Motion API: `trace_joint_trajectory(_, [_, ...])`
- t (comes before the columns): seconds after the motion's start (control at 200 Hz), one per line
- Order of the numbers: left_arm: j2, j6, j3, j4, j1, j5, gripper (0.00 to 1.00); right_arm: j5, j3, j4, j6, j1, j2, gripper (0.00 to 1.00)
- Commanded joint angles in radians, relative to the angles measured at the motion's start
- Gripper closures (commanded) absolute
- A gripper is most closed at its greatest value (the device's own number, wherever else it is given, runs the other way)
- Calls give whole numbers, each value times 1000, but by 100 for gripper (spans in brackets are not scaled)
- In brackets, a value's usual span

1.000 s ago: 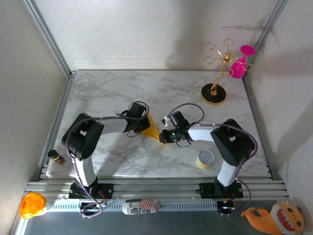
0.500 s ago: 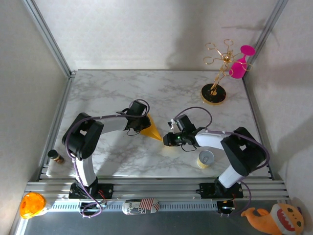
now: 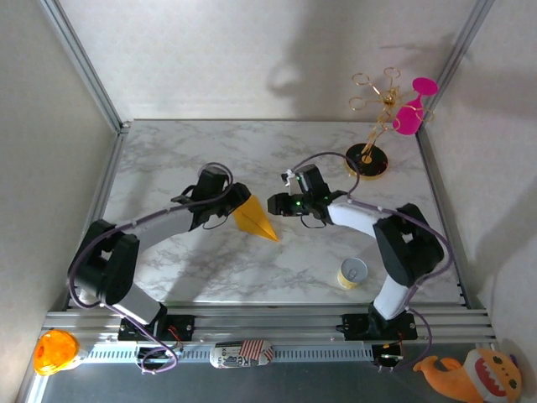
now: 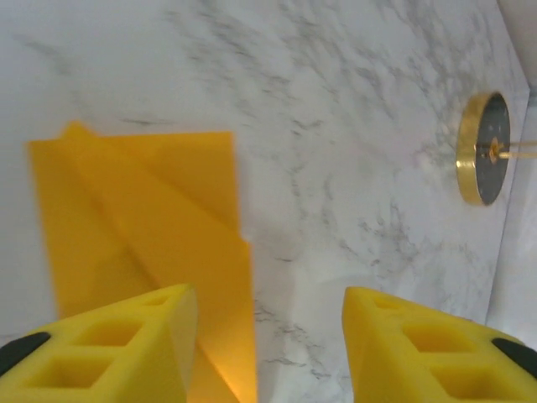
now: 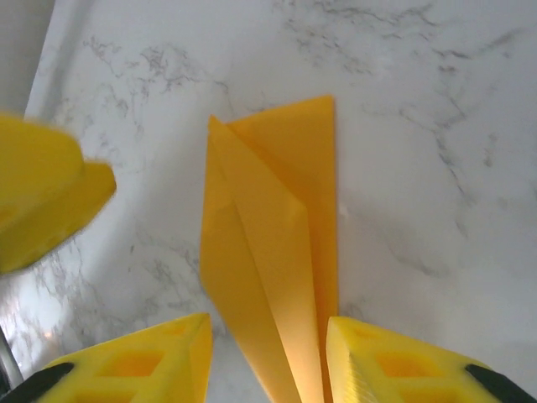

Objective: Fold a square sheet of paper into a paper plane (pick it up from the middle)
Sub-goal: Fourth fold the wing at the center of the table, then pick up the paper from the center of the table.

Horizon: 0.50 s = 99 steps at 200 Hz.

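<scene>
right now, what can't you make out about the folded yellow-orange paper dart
- left wrist view: the folded yellow-orange paper dart is partly behind a yellow finger, and the bottom edge cuts its near end.
- right wrist view: its near end runs off the bottom edge; a yellow shape at left is too blurred to name.
- top view: its fold layers are too small to count.

The paper plane (image 3: 253, 217) is a narrow, pointed dart of matte yellow-orange paper, folded in overlapping layers with a long crease along its length. In the top view it lies near the middle of the frame on the white marble table (image 3: 168, 159). Its sharp tip points to the lower right and its wide end to the upper left. In the right wrist view it lies in the centre, wide end up.
</scene>
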<state>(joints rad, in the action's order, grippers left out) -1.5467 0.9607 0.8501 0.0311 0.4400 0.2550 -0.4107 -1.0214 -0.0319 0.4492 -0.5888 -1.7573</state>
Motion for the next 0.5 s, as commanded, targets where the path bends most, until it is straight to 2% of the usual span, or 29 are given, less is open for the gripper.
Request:
trace_joint_trajectory(0.0, [48, 116, -109, 84, -37, -13, 50, -46, -91, 47, -50, 1, -91, 58])
trace_joint_trajectory(0.155, [106, 159, -206, 125, -79, -12, 49, -101, -182, 40, -66, 12, -204, 61])
trace_joint_trajectory(0.491, [100, 144, -216, 98, -99, -8, 49, -219, -248, 35, -69, 15, -330, 68])
